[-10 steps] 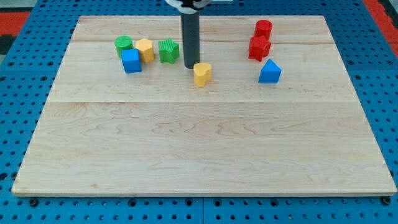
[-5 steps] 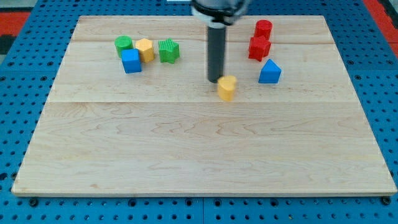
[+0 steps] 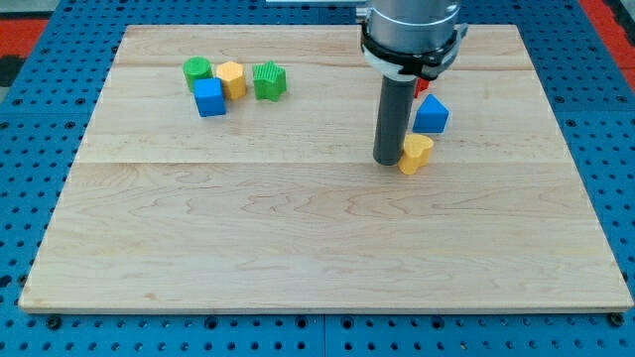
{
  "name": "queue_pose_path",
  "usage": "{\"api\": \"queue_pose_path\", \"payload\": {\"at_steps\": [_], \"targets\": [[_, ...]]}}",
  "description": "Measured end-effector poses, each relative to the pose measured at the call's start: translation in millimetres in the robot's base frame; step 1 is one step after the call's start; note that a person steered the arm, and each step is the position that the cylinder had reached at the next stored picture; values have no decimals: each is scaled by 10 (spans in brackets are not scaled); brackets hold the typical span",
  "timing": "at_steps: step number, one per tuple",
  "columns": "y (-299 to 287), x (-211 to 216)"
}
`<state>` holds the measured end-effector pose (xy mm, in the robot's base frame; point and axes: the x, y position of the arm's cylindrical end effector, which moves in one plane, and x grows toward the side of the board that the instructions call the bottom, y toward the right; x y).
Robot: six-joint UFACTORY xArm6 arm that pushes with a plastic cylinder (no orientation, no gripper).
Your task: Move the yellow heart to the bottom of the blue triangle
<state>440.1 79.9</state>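
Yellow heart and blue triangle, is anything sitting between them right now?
No. In the camera view the yellow heart sits just below the blue triangle, with only bare wood showing between them. My tip is against the heart's left side.

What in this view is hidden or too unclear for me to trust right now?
- Red blocks at the view's top: almost wholly hidden behind the arm; number and shape unreadable.
- Contact between my tip and the yellow heart: they look adjacent, but the view can't confirm touching.
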Motion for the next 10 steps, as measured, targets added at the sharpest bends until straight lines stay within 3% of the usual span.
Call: {"api": "queue_pose_path", "payload": {"at_steps": [2, 3, 4, 5, 6, 7, 8, 9, 10], "targets": [[-222, 167], [232, 167], [251, 209], [895, 548], [1775, 409], [1782, -1], [1394, -247], [968, -369], [975, -400]]}}
